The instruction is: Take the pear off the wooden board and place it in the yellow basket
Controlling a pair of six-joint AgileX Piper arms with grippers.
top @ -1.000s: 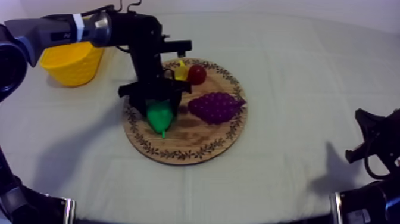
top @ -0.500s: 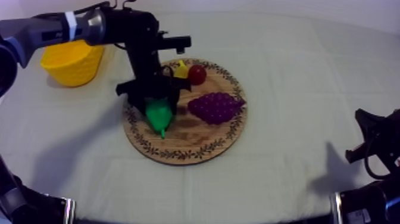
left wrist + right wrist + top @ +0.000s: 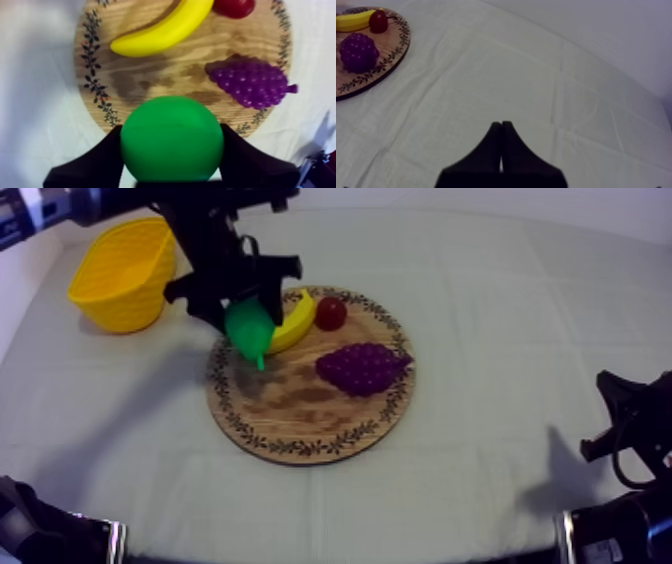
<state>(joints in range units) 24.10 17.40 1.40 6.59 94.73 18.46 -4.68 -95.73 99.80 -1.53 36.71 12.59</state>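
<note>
My left gripper [image 3: 245,313] is shut on the green pear [image 3: 250,330] and holds it in the air above the left rim of the round wooden board [image 3: 300,423]. In the left wrist view the pear [image 3: 171,138] sits between the two black fingers [image 3: 92,162], high over the board [image 3: 150,75]. The yellow basket [image 3: 122,273] stands at the back left, a short way left of the held pear. My right gripper [image 3: 630,428] rests low at the right edge; its fingers [image 3: 495,150] lie together as a narrow wedge over bare cloth.
On the board lie a banana [image 3: 293,323], a small red fruit [image 3: 331,313] and a bunch of grapes [image 3: 362,368]. The same three show in the right wrist view: banana [image 3: 353,21], red fruit [image 3: 378,21], grapes [image 3: 358,51].
My left gripper has lifted the pear off the board and raised it almost straight up. The banana is now uncovered. The right arm has not moved.
</note>
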